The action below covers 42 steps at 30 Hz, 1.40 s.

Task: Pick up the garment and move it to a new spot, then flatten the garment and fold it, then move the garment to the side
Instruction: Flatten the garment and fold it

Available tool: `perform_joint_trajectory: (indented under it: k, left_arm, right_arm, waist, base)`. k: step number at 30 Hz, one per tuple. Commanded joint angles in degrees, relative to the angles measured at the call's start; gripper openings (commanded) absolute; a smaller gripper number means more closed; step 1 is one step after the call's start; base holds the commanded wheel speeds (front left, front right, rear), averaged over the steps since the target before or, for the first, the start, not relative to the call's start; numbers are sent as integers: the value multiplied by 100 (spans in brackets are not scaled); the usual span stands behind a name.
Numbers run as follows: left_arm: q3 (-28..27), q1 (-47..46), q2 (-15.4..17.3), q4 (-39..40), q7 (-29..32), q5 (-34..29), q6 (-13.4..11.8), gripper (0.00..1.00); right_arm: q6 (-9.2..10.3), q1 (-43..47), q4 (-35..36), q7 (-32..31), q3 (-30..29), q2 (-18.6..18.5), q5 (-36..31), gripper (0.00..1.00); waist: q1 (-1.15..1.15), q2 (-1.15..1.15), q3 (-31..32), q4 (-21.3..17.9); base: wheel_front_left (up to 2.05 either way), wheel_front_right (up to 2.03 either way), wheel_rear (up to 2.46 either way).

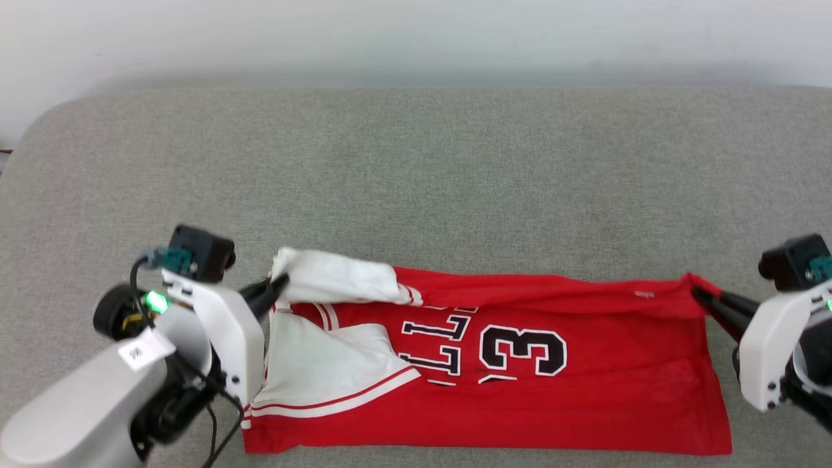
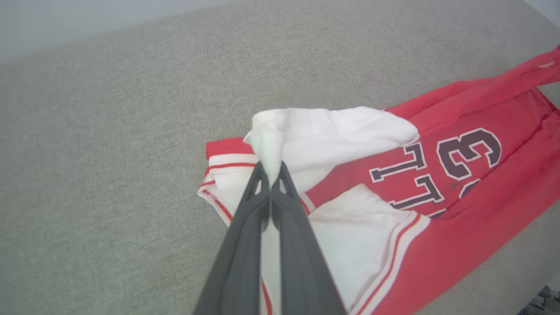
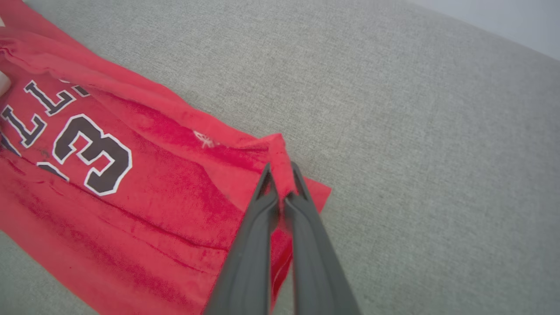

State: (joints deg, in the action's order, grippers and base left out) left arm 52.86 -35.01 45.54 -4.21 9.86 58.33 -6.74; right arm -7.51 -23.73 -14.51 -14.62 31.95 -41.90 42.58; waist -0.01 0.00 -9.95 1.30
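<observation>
The garment [image 1: 585, 396], a red jersey with white sleeves and black lettering, lies across the near part of a grey padded surface, its far edge lifted and folded toward me. My left gripper [image 1: 281, 283] is shut on a white sleeve at the garment's left end; the left wrist view shows the white cloth [image 2: 350, 131] pinched between the fingertips of that gripper [image 2: 271, 173]. My right gripper [image 1: 699, 296] is shut on the red corner at the right end, and the right wrist view shows this gripper [image 3: 282, 177] pinching the red fabric [image 3: 153, 183].
The grey fabric surface [image 1: 416, 169] stretches wide beyond the garment up to a pale wall [image 1: 416, 32]. Its rounded corner sits at the far left. The garment's near hem lies close to the surface's front edge.
</observation>
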Motion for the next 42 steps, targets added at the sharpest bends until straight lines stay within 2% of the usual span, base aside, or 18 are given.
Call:
perform_joint_trajectory:
  k: [1,7,17,27,28,29,35,42]
  left_arm:
    - [-4,196,13,80,-68,60,-74,0]
    - [2,743,69,212,-312,244,-299,0]
    - [76,1398,52,91,-546,463,-481,0]
    - [226,1637,-110,-269,-592,466,-550,0]
    - [251,1626,-138,-324,-603,436,-552,4]
    - [212,1598,-245,-446,-763,381,-574,100]
    - [57,1690,-375,-435,-1404,196,-723,100]
    - [-324,1807,-459,-278,-2314,-183,-1301,100]
  right_arm:
    - [5,242,73,20,-127,39,-50,0]
    - [5,931,352,-14,-591,157,-166,0]
    - [5,1967,760,-126,-1292,489,-328,0]
    - [5,2408,608,-249,-1435,757,-477,0]
    - [5,2406,571,-242,-1440,808,-465,0]
    - [5,2412,544,-181,-1496,916,-427,100]
    - [4,2506,875,-116,-1705,871,-303,100]
    - [4,2612,1498,-356,-2311,658,-13,100]
  waist:
    - [1,0,46,26]
    - [1,0,130,29]
    - [1,0,161,25]
    - [1,0,101,34]
    - [1,0,96,36]
    - [1,0,104,46]
    - [1,0,228,36]
    - [1,0,324,28]
  base:
    - [0,0,0]
    - [0,0,0]
    - [0,0,0]
    - [0,0,0]
    - [0,0,0]
    - [0,0,0]
    - [0,0,0]
    - [0,0,0]
